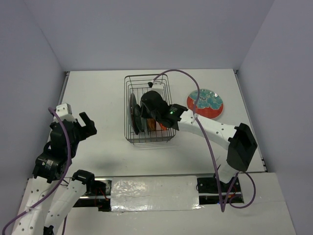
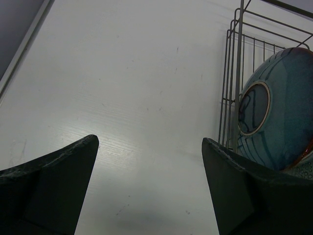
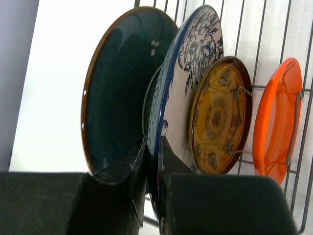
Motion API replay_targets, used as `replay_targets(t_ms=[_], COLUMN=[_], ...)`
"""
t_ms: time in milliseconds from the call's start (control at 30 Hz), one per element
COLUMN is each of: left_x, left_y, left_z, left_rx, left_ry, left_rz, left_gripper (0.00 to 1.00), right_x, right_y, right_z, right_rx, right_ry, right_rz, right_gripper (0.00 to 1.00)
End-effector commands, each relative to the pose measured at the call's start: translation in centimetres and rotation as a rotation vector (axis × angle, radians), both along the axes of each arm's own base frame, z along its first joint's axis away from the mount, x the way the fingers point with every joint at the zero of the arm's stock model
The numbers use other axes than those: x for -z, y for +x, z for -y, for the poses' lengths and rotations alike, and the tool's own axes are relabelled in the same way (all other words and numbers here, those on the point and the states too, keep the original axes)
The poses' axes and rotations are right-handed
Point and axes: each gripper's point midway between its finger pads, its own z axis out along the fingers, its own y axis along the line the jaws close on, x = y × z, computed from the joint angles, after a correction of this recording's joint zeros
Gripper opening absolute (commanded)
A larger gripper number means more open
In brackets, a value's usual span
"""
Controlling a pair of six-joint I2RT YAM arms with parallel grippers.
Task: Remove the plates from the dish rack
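Left of the dish rack [image 1: 149, 142], the left pincer [image 2: 149, 141] hangs released over the counter [image 1: 98, 93], fingers wide apart. Inside the rack, plates stand on edge. A dark teal plate [image 3: 122, 83] sits leftmost, then a blue-floral plate [image 3: 188, 68], and there's the right pincer [image 3: 152, 149] clenched on its rim! Next comes a yellow-brown patterned plate [image 3: 217, 117], then a small orange plate [image 3: 276, 122]. Right of the rack, a teal plate with a red-orange rim [image 1: 205, 104] lies flat on the counter.

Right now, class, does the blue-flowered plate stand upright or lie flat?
Upright: the blue-flowered plate stands on edge in the dish rack, its rim pinched between the right jaws.
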Motion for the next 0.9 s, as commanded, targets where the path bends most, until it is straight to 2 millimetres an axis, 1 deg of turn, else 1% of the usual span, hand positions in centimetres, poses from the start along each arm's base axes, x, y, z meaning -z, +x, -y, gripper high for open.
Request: replay_targets(t_ms=[0,33,67,100,133,233,333,400,433,467,500,533,567,600,633,667,700,733,767,800,833,867], left_x=[-0.8,-0.8,-0.8,-0.7,-0.7,-0.7,-0.7,-0.7,-0.6,-0.5,-0.5,-0.5,-0.6,-0.6,-0.6,-0.6,-0.6,-0.6,-0.6,-0.6,-0.6,-0.6], left_y=[0.6,0.6,0.6,0.6,0.6,0.6,0.6,0.6,0.7,0.7,0.7,0.7,0.7,0.7,0.7,0.7,0.6,0.7,0.7,0.7,0.6,0.7], left_z=[0.2,0.2,0.2,0.2,0.2,0.2,0.2,0.2,0.2,0.2,0.2,0.2,0.2,0.2,0.1,0.2,0.2,0.2,0.2,0.2,0.2,0.3], left_rx=[0.001,0.001,0.001,0.001,0.0,-0.001,0.0,0.0,0.0,0.0,-0.001,-0.002,-0.003,-0.003,-0.005,-0.003,-0.003,-0.002,-0.001,-0.001,-0.001,0.002], left_ry=[-0.01,-0.011,-0.01,-0.01,-0.009,-0.01,-0.009,-0.009,-0.008,-0.007,-0.008,-0.006,-0.007,-0.007,-0.007,-0.007,-0.007,-0.008,-0.007,-0.007,-0.007,-0.007], left_rz=[0.035,0.037,0.034,0.033,0.033,0.033,0.031,0.031,0.028,0.024,0.024,0.021,0.024,0.026,0.024,0.026,0.027,0.029,0.028,0.028,0.027,0.027], left_gripper=[1.0,1.0,1.0,1.0,0.99,1.0,1.0,1.0,1.0,0.99,0.99,1.0,0.99,1.0,1.0,1.0,0.99,1.0,0.99,0.99,1.0,1.0], right_x=[-12.1,-12.7,-14.0,-14.6,-15.6,-17.0,-19.4,-21.8,-22.5,-24.5,-25.0,-27.0,-27.8,-28.6,-29.9,-30.5,-30.5,-31.9,-32.3,-32.3,-33.0,-31.9], right_y=[-0.9,-1.1,-1.3,-1.4,-1.3,-1.5,-1.9,-2.6,-2.8,-3.0,-3.2,-3.5,-3.6,-3.7,-3.9,-3.8,-3.7,-3.5,-3.4,-3.1,-2.5,-1.5], right_z=[-1.3,-1.3,-1.3,-1.3,-1.1,-0.9,-0.7,-0.6,-0.6,-0.2,0.2,0.8,1.3,2.4,3.4,4.3,5.3,7.0,7.9,8.9,10.4,11.6], right_rx=[-0.031,-0.038,-0.05,-0.053,-0.051,-0.058,-0.071,-0.098,-0.106,-0.11,-0.108,-0.109,-0.102,-0.081,-0.065,-0.043,-0.02,0.017,0.036,0.055,0.083,0.139], right_ry=[0.276,0.287,0.306,0.311,0.322,0.331,0.382,0.445,0.46,0.485,0.481,0.493,0.494,0.483,0.468,0.451,0.411,0.373,0.345,0.297,0.233,0.143], right_rz=[0.157,0.165,0.183,0.19,0.205,0.219,0.249,0.274,0.281,0.307,0.311,0.345,0.362,0.38,0.419,0.44,0.453,0.505,0.527,0.541,0.581,0.572], right_gripper=[0.0,0.0,0.0,0.0,0.0,0.0,0.0,0.0,0.0,0.0,0.0,0.0,0.0,0.0,0.0,0.0,0.0,0.0,0.0,0.0,0.0,0.0])
